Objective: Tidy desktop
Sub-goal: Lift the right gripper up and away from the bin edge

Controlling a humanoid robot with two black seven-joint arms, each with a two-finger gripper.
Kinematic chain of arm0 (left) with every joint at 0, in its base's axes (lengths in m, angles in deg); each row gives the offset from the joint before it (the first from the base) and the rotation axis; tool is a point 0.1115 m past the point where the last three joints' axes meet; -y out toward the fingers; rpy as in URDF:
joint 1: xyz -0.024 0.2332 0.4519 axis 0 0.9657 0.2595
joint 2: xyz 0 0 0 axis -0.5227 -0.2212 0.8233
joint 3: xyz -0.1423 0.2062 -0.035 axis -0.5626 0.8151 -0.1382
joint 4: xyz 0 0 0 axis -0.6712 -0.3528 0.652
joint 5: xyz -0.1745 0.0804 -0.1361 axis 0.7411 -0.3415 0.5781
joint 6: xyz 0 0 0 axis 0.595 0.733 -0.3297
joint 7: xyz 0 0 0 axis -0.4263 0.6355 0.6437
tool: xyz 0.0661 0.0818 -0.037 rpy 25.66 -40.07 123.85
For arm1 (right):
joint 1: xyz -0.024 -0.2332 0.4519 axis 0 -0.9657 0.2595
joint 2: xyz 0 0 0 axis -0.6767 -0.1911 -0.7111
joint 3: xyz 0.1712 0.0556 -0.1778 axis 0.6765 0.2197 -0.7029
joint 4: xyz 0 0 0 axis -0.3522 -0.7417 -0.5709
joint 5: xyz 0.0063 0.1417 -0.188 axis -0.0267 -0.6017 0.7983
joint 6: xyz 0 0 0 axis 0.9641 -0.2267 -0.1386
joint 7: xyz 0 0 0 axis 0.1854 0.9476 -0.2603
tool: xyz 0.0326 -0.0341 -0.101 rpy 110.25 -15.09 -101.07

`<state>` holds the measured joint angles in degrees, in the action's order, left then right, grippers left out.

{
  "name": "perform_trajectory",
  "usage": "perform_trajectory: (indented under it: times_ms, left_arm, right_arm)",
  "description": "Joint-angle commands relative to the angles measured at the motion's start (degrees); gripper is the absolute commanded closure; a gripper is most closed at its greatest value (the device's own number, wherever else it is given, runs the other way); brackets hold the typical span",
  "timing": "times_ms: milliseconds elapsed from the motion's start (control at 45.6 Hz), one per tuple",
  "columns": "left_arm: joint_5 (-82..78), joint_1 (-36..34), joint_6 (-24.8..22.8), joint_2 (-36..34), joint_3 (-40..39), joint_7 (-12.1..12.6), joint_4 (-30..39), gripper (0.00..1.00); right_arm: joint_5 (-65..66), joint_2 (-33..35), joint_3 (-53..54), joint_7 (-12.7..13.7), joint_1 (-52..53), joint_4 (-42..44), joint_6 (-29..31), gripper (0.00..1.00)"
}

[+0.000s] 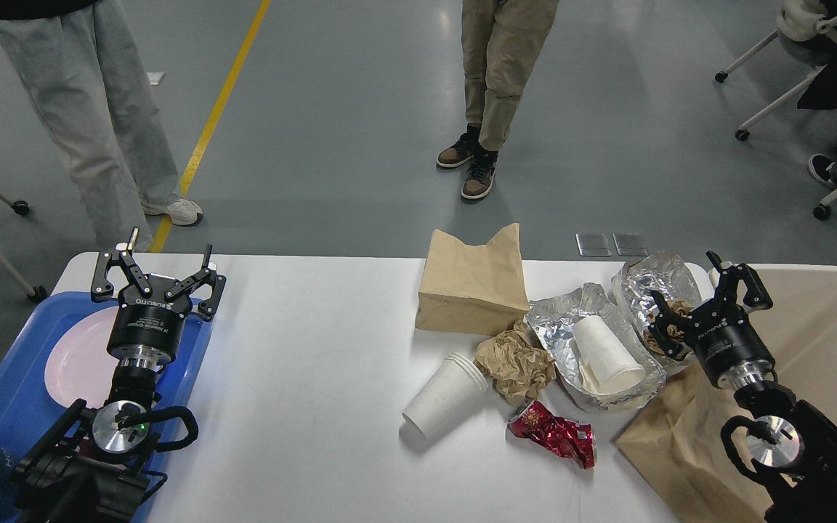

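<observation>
The white surface (317,363) filled the lower view, its long axis running left to right. Litter lay on its right half: a brown paper bag (473,283), stacked white cups (444,396) and a crushed red can (553,434). The left tool (157,272), faintly lettered but unreadable, stood spread wide over a blue tray (4,407). The right tool (702,305) hung wide by crumpled foil (654,280), beside a beige bin (825,327).

White desktop (302,378). Blue tray (19,392), pale pink plate (77,363). Beige bin (818,341). Brown paper bag (473,280); crumpled brown paper (514,363). Silver foil (571,319). White cups (444,396). Red wrapper (553,436), gold-speckled. Both grippers black: left (158,270), right (705,305).
</observation>
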<state>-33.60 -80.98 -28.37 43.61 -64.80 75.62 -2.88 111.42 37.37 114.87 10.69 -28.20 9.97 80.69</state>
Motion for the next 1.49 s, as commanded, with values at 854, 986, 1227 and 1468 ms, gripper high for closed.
perform_trajectory:
  times_ms: [854, 986, 1227, 1468]
  left_arm:
    - [0.0, 0.0, 0.0, 0.0, 0.0, 0.0, 0.0, 0.04]
    - [0.0, 0.0, 0.0, 0.0, 0.1, 0.0, 0.0, 0.04]
    - [0.0, 0.0, 0.0, 0.0, 0.0, 0.0, 0.0, 0.04]
    - [0.0, 0.0, 0.0, 0.0, 0.0, 0.0, 0.0, 0.04]
  right_arm:
    - [0.0, -0.5, 0.1, 0.4, 0.8, -0.5, -0.2, 0.0]
    - [0.0, -0.2, 0.0, 0.4, 0.8, -0.2, -0.4, 0.0]
    - [-0.5, 3.2, -2.4, 0.2, 0.7, -1.4, -0.7, 0.0]
    - [-1.7, 19.4, -32.3, -0.6, 9.1, -2.9, 1.9, 0.0]
